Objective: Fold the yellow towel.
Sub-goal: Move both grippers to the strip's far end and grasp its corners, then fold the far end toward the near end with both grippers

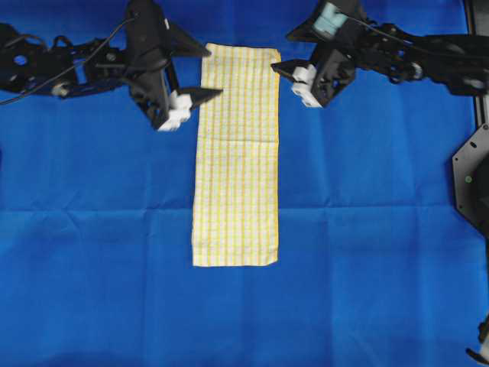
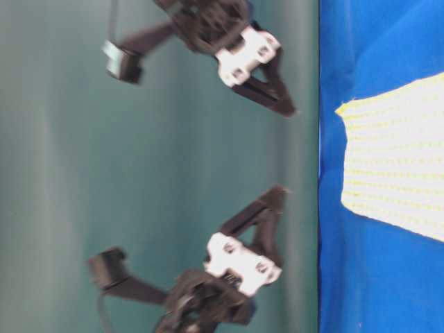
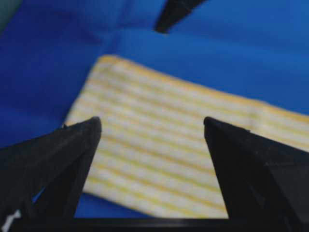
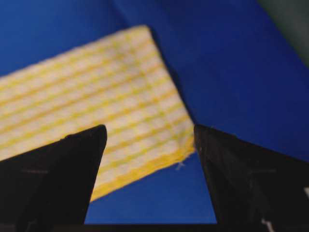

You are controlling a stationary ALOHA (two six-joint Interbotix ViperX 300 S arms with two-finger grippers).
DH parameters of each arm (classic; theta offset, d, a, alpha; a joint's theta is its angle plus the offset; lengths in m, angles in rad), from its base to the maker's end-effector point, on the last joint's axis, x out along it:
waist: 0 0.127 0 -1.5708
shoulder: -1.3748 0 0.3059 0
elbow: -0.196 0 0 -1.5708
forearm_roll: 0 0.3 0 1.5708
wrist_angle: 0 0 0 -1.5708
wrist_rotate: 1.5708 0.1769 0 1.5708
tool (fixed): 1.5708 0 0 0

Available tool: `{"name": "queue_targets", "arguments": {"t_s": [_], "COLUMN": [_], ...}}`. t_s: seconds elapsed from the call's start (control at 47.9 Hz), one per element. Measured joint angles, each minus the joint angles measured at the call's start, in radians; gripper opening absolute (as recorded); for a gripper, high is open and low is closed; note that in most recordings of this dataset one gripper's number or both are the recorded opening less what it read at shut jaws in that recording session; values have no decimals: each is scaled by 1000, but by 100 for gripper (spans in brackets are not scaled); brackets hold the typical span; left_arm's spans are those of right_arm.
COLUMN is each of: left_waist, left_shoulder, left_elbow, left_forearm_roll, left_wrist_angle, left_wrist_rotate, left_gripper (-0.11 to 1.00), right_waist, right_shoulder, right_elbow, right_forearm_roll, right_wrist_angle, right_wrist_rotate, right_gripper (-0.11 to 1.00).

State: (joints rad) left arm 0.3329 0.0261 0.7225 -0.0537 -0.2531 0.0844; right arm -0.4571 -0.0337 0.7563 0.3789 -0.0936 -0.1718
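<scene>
Yellow towel (image 1: 235, 157) lies flat as a long strip on the blue cloth (image 1: 367, 229). Left gripper (image 1: 200, 71) and right gripper (image 1: 284, 52) flank its far end, both jaws wide apart, holding nothing.

Yellow towel (image 1: 235, 153): cream-white ground, crossed by fine yellow stripes in a check pattern; a solid yellow hem is seen along its edge in the right wrist view (image 4: 140, 171). Blue cloth (image 1: 367, 290): plain saturated blue, no pattern, spread all around the towel; fold creases show as lighter and darker blue lines. Left gripper (image 1: 197, 73), beside the towel: black fingers, white block at their base. Right gripper (image 1: 293, 55), on the towel's other side: same black fingers and white block. Backdrop (image 2: 69, 173) past the cloth's edge: dull teal-green.
</scene>
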Motion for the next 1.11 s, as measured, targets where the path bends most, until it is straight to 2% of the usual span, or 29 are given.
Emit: {"name": "queue_targets", "arguments": {"t_s": [0.292,0.438,0.542,0.605,0.709,0.814,0.96,1.043,1.106], "left_waist": [100,130,143,143,149,152,150,150,150], "left_shoulder": [173,230,265,285,313,330,341,342,342], "left_elbow": [-35,-48,-64,-75,-89,-97,-100,-101,-101], "left_forearm_roll": [0,2,2,2,0,2,3,5,5], "left_wrist_angle": [-74,-110,-120,-121,-121,-123,-129,-132,-132], "left_wrist_rotate": [0,0,0,0,3,14,21,23,23], "left_gripper": [82,81,76,70,52,31,7,5,5], "right_waist": [-46,-55,-57,-57,-57,-57,-57,-55,-57], "right_shoulder": [186,235,258,268,285,299,304,304,305], "right_elbow": [-69,-91,-106,-112,-120,-126,-132,-132,-132], "right_forearm_roll": [44,69,87,97,112,117,117,117,117], "right_wrist_angle": [-15,-20,-20,-20,-21,-23,-26,-26,-26], "right_wrist_rotate": [3,3,3,3,3,5,5,5,5], "right_gripper": [76,75,72,68,57,38,17,8,7]}}
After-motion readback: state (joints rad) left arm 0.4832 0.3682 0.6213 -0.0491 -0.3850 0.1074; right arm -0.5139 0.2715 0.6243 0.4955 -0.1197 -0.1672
